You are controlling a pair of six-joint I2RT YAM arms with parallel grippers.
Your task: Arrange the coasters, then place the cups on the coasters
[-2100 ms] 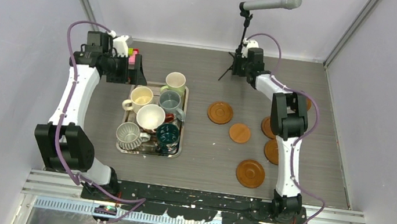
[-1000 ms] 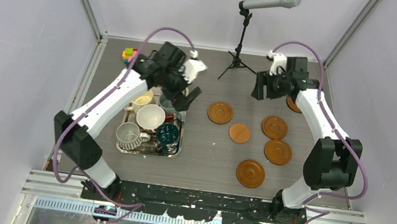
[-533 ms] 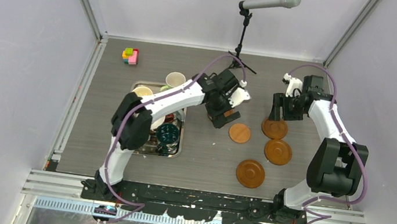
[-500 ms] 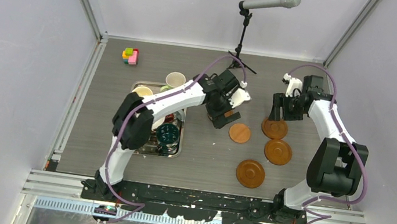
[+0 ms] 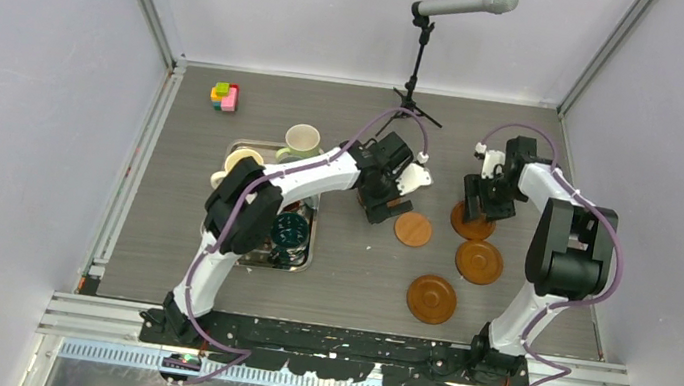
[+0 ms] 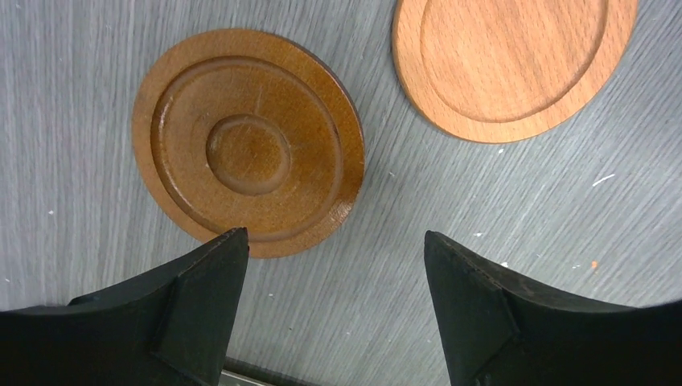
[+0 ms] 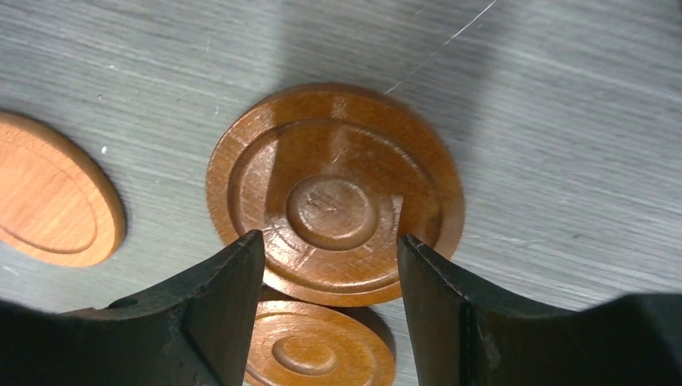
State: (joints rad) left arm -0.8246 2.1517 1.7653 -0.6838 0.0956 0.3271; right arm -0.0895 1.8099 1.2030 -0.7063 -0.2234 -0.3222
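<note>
My left gripper [image 6: 334,241] hangs open just above the table, and its left fingertip [image 6: 229,245] overlaps the rim of a dark brown coaster [image 6: 248,143]. A paler coaster [image 6: 515,56] lies beyond. My right gripper [image 7: 326,241] is open low over another dark coaster [image 7: 334,193], which is wider than the gap between its jaws. That coaster's near rim overlaps or touches a further coaster [image 7: 322,346]. From above, more coasters [image 5: 431,299] lie at the right. The pale green cup [image 5: 302,139], cream cup [image 5: 241,161] and dark teal cup [image 5: 289,229] show at the tray. The left arm hides the other cups.
The steel tray [image 5: 302,266] sits left of centre under my left arm. A microphone stand [image 5: 417,62] rises at the back middle. A small coloured block toy [image 5: 223,96] lies at the back left. Grey walls close in both sides.
My left arm has swung right from the tray to the leftmost coaster. My right gripper has moved right and nearer from beside the microphone stand to a coaster. No coaster or cup has visibly moved.
</note>
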